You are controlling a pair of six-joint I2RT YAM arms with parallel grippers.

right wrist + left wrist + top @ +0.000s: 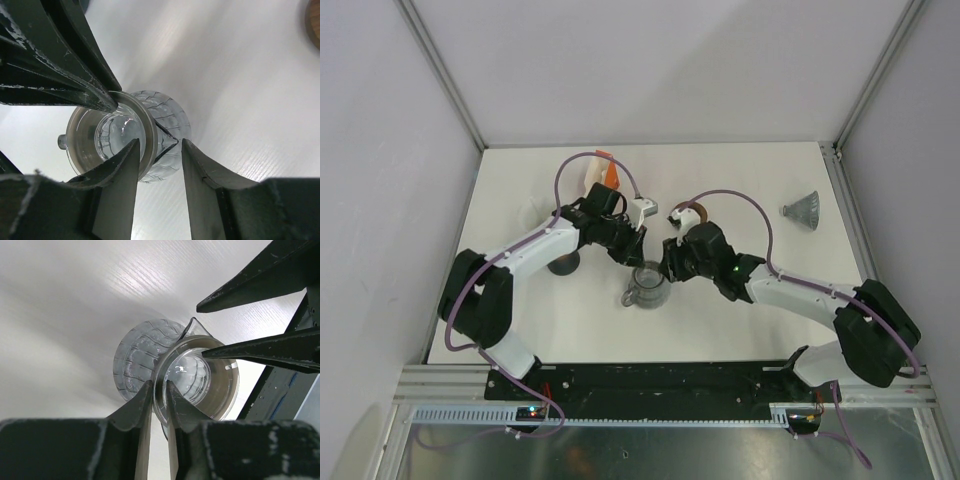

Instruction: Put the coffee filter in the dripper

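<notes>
The dripper is a clear glass vessel with a ribbed body, standing mid-table between both arms. My left gripper is shut on the dripper's rim; one finger is inside the rim and one outside, as the left wrist view shows for the gripper. My right gripper is open and straddles the opposite side of the dripper without pinching it, per the right wrist view of the gripper. A grey cone, the coffee filter, lies on its side at the back right, away from both grippers.
A white and orange packet stands at the back behind the left arm. A brown ring-shaped item lies behind the right gripper. A dark round object sits under the left forearm. Walls close in the table on three sides.
</notes>
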